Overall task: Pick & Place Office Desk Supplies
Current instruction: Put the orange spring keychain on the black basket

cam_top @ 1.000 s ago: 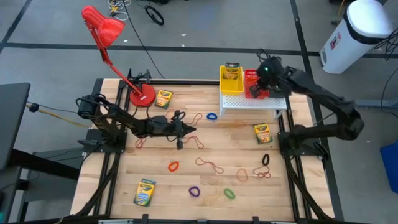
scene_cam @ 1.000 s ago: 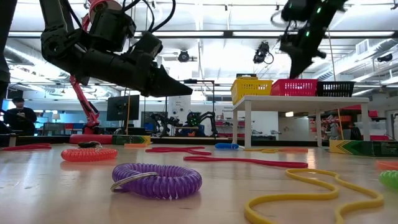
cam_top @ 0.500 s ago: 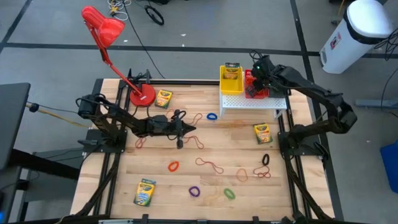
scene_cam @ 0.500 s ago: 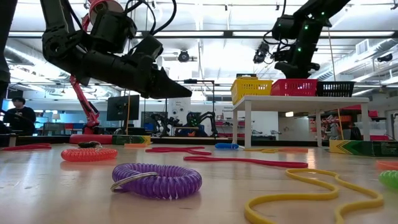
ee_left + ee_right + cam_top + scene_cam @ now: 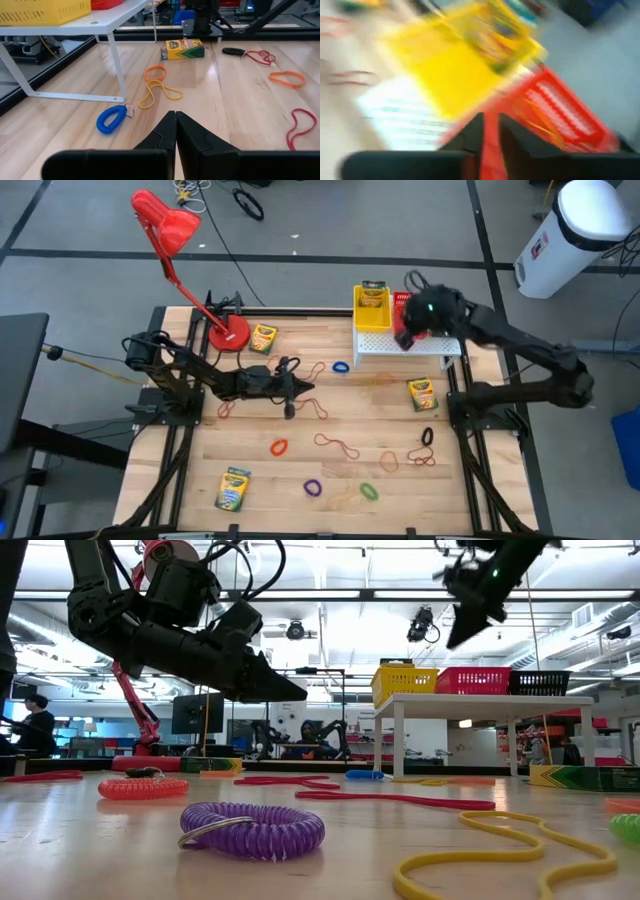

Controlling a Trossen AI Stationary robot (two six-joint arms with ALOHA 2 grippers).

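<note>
**Smeared wrist picture, covered baskets, cropped lamp**
The right wrist view is smearing the yellow basket (image 5: 435, 75), the crayon box (image 5: 505, 30) in it and the red basket (image 5: 560, 120) into streaks, so the box's print is not showing. From above, the right arm is covering most of the red basket (image 5: 402, 302) and all of the black one. At table height the picture's upper edge is cutting off the arm behind the right gripper (image 5: 462, 632), and the left arm is hiding most of the red desk lamp (image 5: 130, 705). The people behind the table are showing too small to make out.
</note>
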